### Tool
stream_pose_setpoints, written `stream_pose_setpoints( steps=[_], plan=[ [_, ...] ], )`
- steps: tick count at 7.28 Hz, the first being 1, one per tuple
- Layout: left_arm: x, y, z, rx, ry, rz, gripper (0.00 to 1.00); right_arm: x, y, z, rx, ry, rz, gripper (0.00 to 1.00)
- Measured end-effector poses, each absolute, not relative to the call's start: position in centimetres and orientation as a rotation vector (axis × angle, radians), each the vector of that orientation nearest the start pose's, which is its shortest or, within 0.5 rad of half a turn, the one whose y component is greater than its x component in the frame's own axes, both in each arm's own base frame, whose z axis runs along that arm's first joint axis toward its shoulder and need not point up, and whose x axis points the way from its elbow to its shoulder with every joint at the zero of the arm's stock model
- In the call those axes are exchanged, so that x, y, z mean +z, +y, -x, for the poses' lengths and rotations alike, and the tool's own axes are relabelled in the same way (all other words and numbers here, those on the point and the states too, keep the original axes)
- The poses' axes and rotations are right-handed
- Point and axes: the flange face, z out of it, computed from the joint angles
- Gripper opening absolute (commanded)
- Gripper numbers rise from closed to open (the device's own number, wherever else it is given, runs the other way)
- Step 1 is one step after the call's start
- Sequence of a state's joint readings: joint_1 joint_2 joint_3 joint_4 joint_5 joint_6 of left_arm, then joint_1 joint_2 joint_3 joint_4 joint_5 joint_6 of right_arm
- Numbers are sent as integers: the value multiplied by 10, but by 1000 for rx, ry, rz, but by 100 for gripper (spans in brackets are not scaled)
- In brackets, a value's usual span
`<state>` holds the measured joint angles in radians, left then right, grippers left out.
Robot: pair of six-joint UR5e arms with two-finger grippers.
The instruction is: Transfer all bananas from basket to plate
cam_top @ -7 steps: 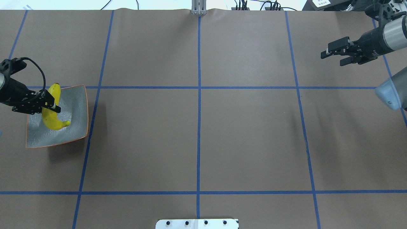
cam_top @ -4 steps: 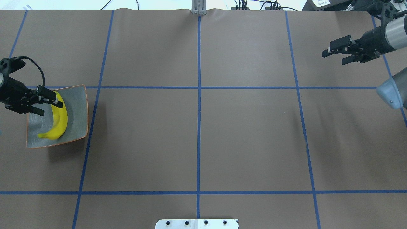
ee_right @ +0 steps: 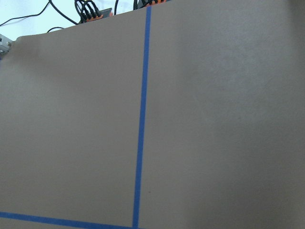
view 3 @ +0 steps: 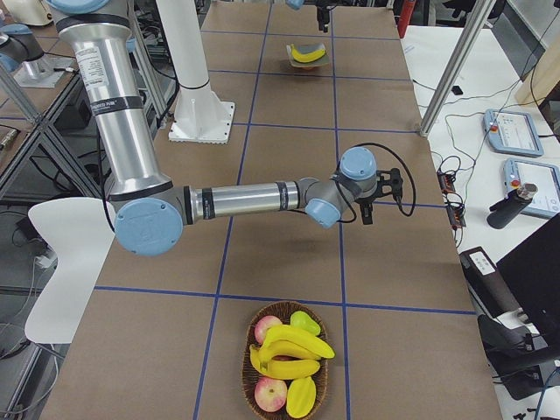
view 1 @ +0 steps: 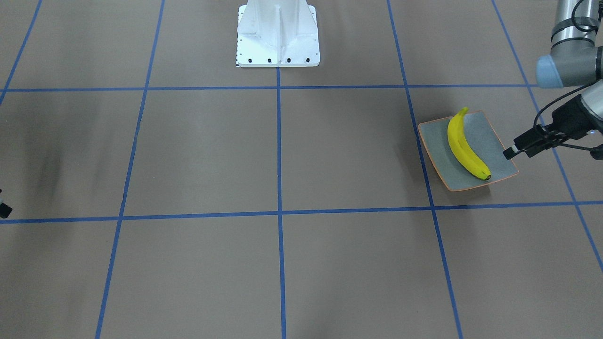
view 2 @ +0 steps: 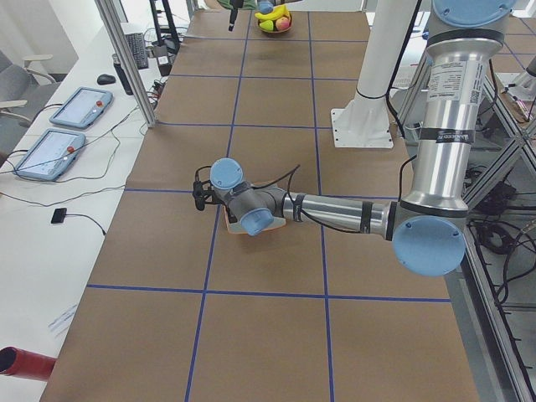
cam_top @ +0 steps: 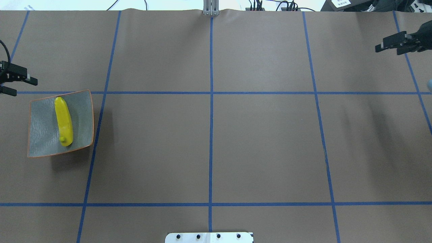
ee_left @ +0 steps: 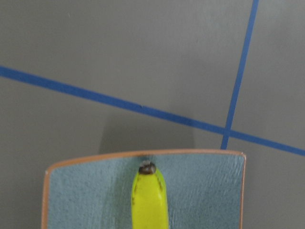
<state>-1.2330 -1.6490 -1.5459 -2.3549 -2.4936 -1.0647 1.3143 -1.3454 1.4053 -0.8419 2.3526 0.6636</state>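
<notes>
Banana [cam_top: 64, 121] lying on plate [cam_top: 42, 130] | left fingers [cam_top: 28, 78] spread, empty, near plate | right fingers [cam_top: 389, 42] spread, empty

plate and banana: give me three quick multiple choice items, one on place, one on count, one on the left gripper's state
1. Where does the banana lie?
A) on the plate
B) beside it
C) under it

2. How many bananas are on the plate?
A) none
B) one
C) three

3. The left gripper is:
A) shut on the banana
B) shut on the plate's rim
C) open and apart from the plate

1 A: the banana rests inside the orange rim.
2 B: a single yellow banana shows there.
3 C: its fingers stand apart with nothing between them, off the plate's edge.
</notes>
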Motion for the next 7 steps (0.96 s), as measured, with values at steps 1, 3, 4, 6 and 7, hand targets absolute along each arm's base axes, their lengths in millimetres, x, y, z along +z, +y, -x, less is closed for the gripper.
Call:
stream_pose_setpoints(
  steps=[1, 3, 4, 6, 7],
  plan=[
    [533, -530, -109, -253, 1147, -73, 100, 564, -599, 69, 7, -912, -345, 100],
    [536, -544, -63, -225, 1089, -180, 100, 624, -575, 22, -55, -797, -285, 100],
    [539, -553, -39, -194, 1037, -234, 100, 648, -562, 2, -66, -764, -241, 100],
    [539, -566, 3, -132, 956, -293, 100, 687, -540, -28, -63, -650, -161, 100],
    [536, -568, 15, -117, 940, -309, 100, 699, -540, -38, -39, -559, -107, 100]
  ],
)
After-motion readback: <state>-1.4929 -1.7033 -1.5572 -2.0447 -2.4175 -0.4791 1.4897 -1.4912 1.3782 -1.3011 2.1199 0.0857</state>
